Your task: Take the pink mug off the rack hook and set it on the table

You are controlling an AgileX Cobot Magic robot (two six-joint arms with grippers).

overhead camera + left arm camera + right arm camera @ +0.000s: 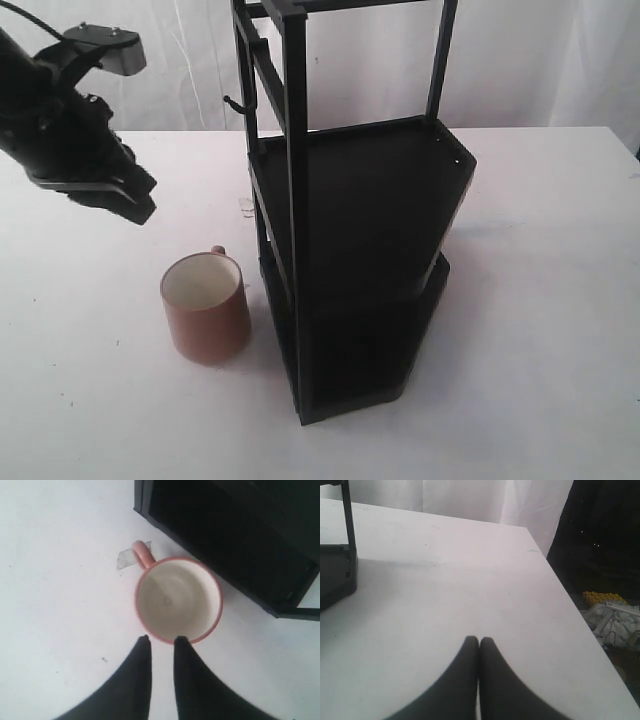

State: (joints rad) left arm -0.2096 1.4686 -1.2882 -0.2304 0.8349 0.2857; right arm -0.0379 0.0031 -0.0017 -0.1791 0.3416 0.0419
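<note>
Item under inspection: the pink mug (pixel 205 305). It stands upright on the table (pixel 80 400), mouth up, showing a cream inside. It is off the rack hook (pixel 233 103). In the exterior view its loop handle (pixel 217 250) points to 12 o'clock, away from the camera. The mug sits just beside the lower shelf of the rack (pixel 360 230), at about 9 o'clock of the rack's base, with a narrow strip of table between them.

A small patch of clear tape (pixel 246 205) lies flat on the table near the handle, at about 1 o'clock of the mug. The hook projects from the rack's upright post at about 12 o'clock of the mug, well above it.

The left gripper (pixel 135 200) hangs in the air at about 10 o'clock of the mug, clear of it. The left wrist view shows it looking straight down into the mug (pixel 177 600). Its two black fingers (pixel 140 680) are slightly parted, with bare table in the gap. They grip nothing and do not touch the rim.

The right gripper (pixel 479 640) does not appear in the exterior view. In the right wrist view its fingers are pressed together, tip against tip, with nothing between them. It is over bare table, well apart from a corner of the rack (pixel 335 575). Beyond the table edge lies unidentified floor clutter, including a yellow object (pixel 602 597).
</note>
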